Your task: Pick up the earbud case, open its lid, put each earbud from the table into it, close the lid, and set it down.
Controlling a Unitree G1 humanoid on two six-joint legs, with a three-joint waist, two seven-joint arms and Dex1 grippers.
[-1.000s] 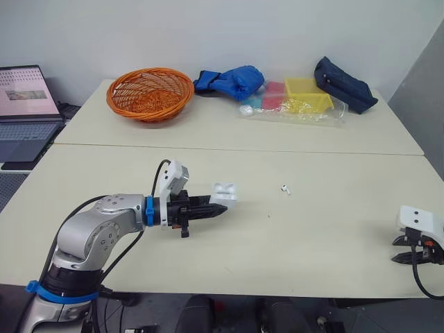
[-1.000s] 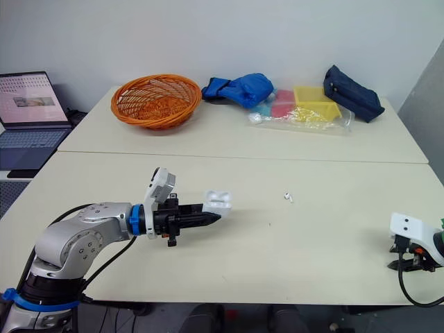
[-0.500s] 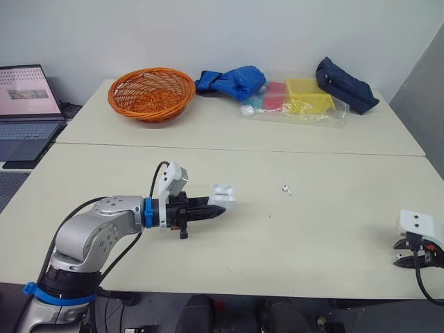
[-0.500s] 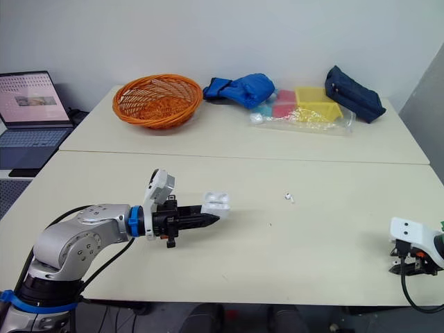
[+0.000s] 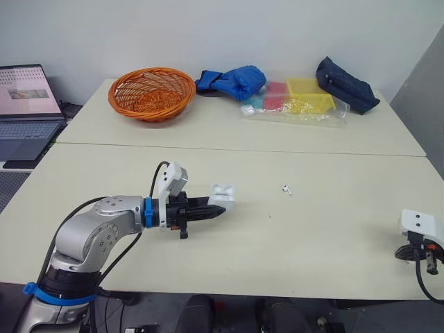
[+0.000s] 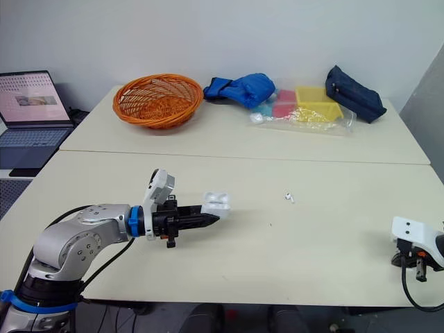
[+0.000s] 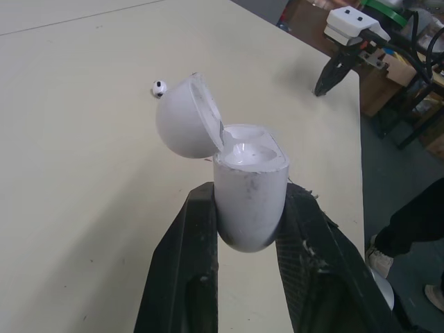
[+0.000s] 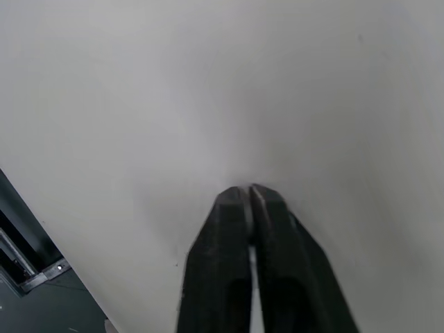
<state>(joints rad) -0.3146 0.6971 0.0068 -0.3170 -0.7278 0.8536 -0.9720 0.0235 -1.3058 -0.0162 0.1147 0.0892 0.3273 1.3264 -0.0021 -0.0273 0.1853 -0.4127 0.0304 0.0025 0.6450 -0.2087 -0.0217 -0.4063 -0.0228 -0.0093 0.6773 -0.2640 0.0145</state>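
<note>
Since a second ago the right pincer, at the lower right edge of the eye views, has closed its open fingers, hardly changing where it points, and the frame edge cuts part of it off. Its wrist view shows the two black fingers pressed together, clenched on nothing, just above the bare cream surface.

Left of centre, the left pincer has kept its place. It is grasping the white earbud case by the lower body, upright, one finger on each side. The lid is hinged back and open. The wells inside are pale and hard to read, so I cannot tell whether either holds anything.

One earbud lies on the surface right of the case, well apart from it and too small to make out its orientation.

At the far left, the frame cuts off a laptop.
</note>
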